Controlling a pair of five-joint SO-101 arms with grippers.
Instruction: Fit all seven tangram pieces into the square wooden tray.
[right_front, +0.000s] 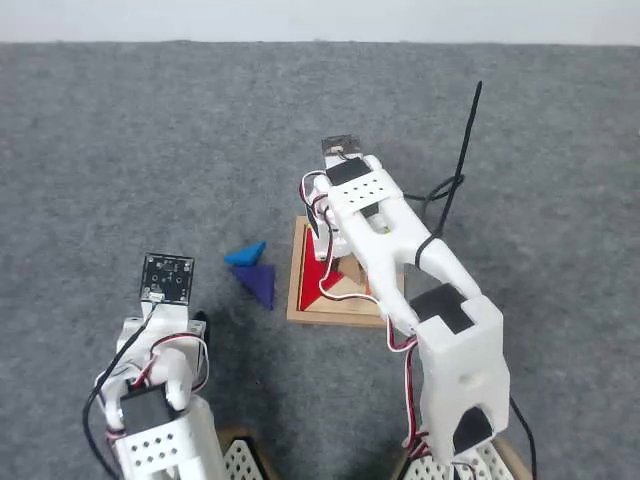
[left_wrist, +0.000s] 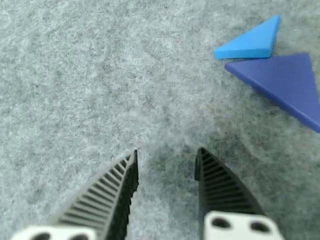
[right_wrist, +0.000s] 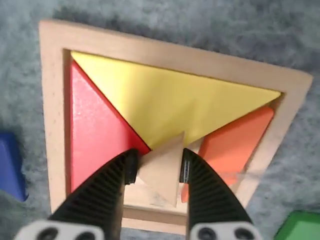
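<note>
- No word, number or sign can be read on the tray (right_wrist: 52, 65).
- The same goes for the yellow piece (right_wrist: 170, 100), red piece (right_wrist: 95, 135), orange piece (right_wrist: 235, 140) and wood piece (right_wrist: 162, 167) in it.
- The light blue piece (left_wrist: 252, 41) and dark blue piece (left_wrist: 285, 82) on the mat are plain too.
- The black board (right_front: 167, 278) on the left arm (right_front: 160, 430) may bear tiny marks, but they are too small to tell.

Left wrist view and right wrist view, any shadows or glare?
Left wrist view: soft shadow on the grey mat ahead of the left gripper, no glare. Right wrist view: faint sheen on the red piece beside the right gripper.
</note>
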